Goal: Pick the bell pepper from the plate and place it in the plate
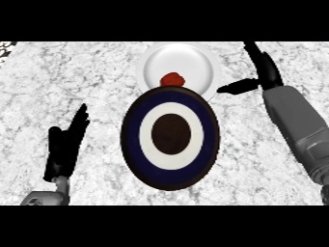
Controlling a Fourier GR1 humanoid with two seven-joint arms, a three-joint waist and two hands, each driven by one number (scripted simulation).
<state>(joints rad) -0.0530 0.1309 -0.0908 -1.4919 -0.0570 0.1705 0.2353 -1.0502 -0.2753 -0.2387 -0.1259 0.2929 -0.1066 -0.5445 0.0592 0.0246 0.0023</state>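
The counter [46, 96] carries two plates on its centre line. A white plate [179, 67] stands toward the far edge. A larger plate with a dark blue rim, white ring and dark brown centre [171, 137] stands nearer the robot, its far rim overlapping or just meeting the white plate's near rim.

Position of the task item: the bell pepper [171, 79], red, lies on the white plate at that plate's near rim, next to the far rim of the ringed plate. It is not inside the ringed plate.

Right hand [264, 72]: extended toward the far edge, just beside the white plate's right side. Fingers are straight, the thumb points sideways toward the plate, and the hand holds nothing. No contact with the bell pepper is visible.

Left hand [65, 144]: rests toward the counter's near left corner, well apart from both plates, fingers straight and up, holding nothing.

Progress assessment: the transfer is not complete as the items lie. The bell pepper is on the white plate and the ringed plate holds nothing. Remaining work, as judged here: closing the right hand on the bell pepper, lifting it and setting it down within the ringed plate.
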